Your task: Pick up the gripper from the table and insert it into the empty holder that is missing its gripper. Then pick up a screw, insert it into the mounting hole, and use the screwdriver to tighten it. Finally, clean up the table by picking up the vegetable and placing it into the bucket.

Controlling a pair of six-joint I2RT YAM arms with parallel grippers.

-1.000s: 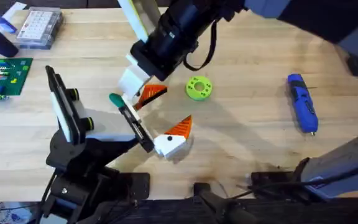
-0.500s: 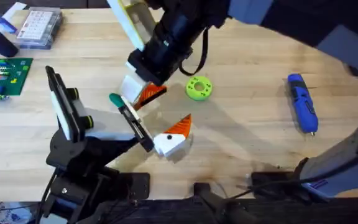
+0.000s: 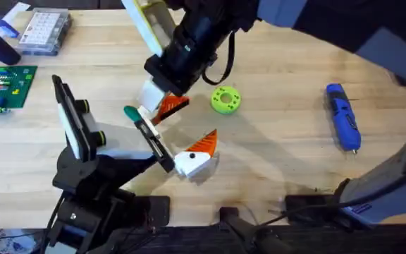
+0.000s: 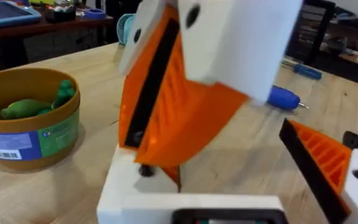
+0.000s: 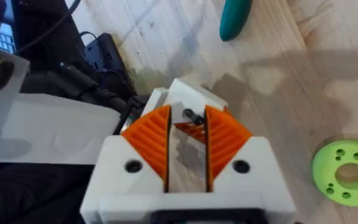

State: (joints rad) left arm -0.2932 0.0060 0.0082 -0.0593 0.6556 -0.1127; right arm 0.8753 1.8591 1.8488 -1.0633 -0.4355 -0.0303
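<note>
My right gripper point(image 3: 158, 97) reaches in from the upper right and is closing on a small black screw at a white-and-orange finger of my left gripper. The screw shows between its orange pads point(image 5: 149, 140). The finger hangs right by the teal vegetable on the table and the black rail on my left gripper point(image 3: 182, 141). That gripper is open, with its other white-and-orange finger point(image 3: 197, 155) at the rail's far end. The blue screwdriver point(image 3: 343, 116) lies far right. A green vegetable point(image 4: 30, 107) lies inside the bucket point(image 4: 23, 143).
A lime-green ring disc point(image 3: 225, 99) lies just right of the right gripper. A clear parts box point(image 3: 44, 32) and a green circuit board point(image 3: 4, 86) sit at the far left. Bare wood stretches between the disc and the screwdriver.
The right gripper has come down slightly over the table. The white-and-orange finger on my left gripper has stayed almost in place by the teal vegetable. The left arm has not moved.
</note>
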